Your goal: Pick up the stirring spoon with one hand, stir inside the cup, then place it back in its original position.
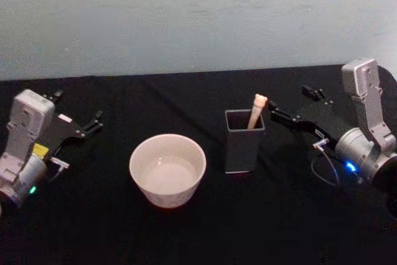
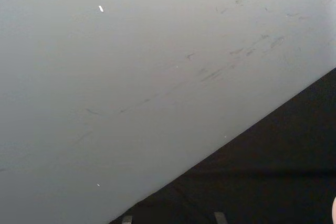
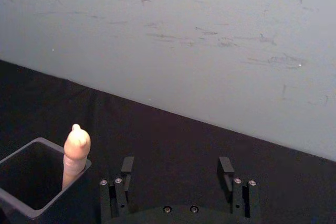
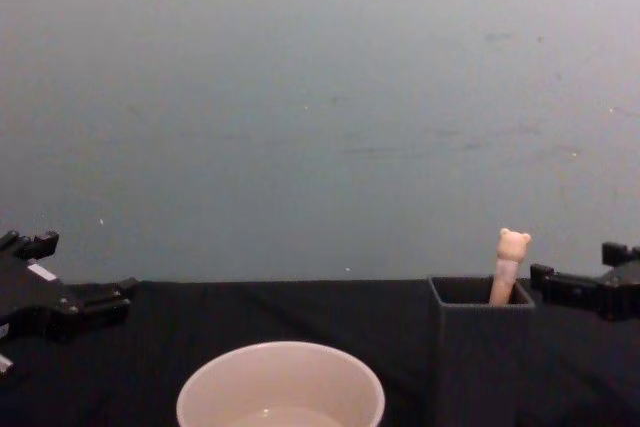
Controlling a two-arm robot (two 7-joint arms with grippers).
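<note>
Spoon [image 1: 257, 110] upright in holder [image 1: 243, 147], cup [image 1: 167, 169] beside, right gripper [image 1: 286, 111] near.

Matt black cloth, glazed cream ware, dull dark holder

The table [image 1: 186, 234] wears a matt black cloth. The cup [image 1: 167, 169] looks like smooth cream ceramic with a soft sheen. The holder [image 1: 243, 141] has thin dark grey walls, matt, plastic or metal. The stirring spoon [image 1: 256, 110] shows a smooth beige handle, wood-like. Both arms pair black matt plastic with silvery metal housings. The wall [image 4: 320, 97] is scuffed, dull grey-green paint.
</note>
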